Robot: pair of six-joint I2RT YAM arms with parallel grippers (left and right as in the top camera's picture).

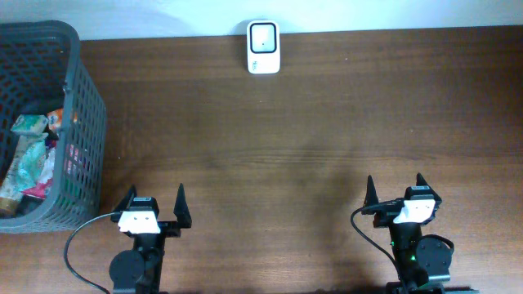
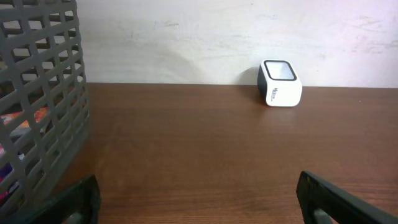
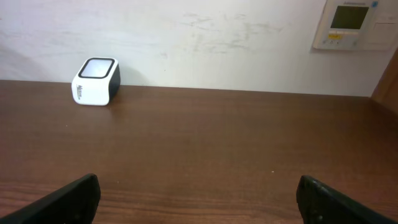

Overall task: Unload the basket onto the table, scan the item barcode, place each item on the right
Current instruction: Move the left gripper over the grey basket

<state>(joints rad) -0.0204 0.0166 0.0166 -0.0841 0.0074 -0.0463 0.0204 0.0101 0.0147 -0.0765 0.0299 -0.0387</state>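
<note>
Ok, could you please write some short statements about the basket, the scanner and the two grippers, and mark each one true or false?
1. The dark grey plastic lattice basket holds colourful packaged items. True.
2. The small white box-shaped scanner lies inside the basket. False: it stands on the brown wooden table, at the far edge by the wall.
3. The left gripper is open and empty. True.
4. The right gripper holds a packet. False: it is open and holds nothing.

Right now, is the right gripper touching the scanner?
Apart. Overhead view: the right gripper is open at the near side, the scanner at the far edge, with bare table between them.
</note>
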